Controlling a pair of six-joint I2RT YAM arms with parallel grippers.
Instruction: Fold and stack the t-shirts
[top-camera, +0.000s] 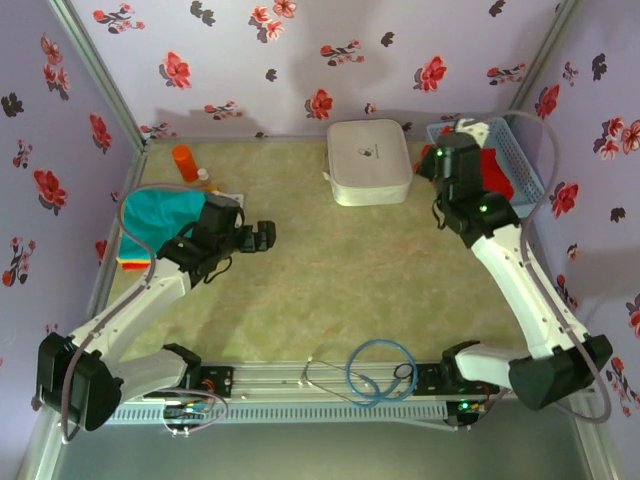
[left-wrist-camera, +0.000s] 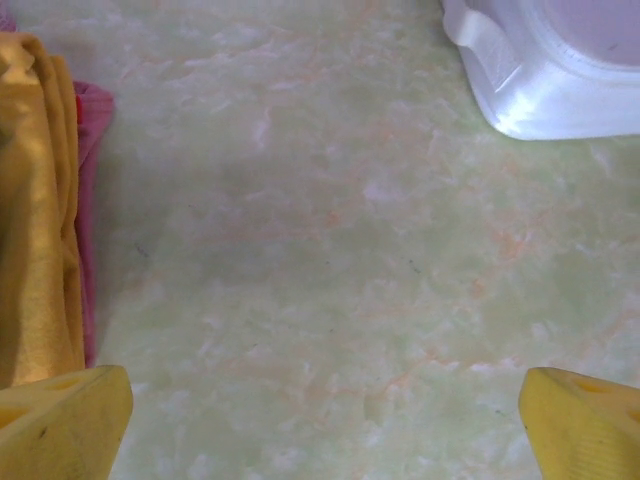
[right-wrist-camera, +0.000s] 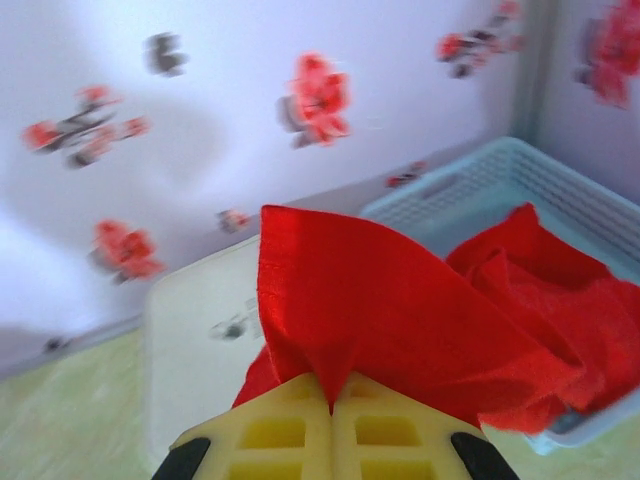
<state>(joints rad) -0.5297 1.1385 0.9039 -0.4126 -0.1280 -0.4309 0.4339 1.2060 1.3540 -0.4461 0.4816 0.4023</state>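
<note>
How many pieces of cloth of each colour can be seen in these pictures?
red t-shirt: 1
teal t-shirt: 1
yellow-orange cloth: 1
pink cloth: 1
Total: 4

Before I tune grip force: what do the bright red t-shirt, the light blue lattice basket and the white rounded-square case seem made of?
Bright red t-shirt: soft matte cloth; draped folds. Light blue lattice basket: probably moulded plastic; even grid walls. White rounded-square case: smooth shell with sheen, perhaps plastic or coated fabric.
</note>
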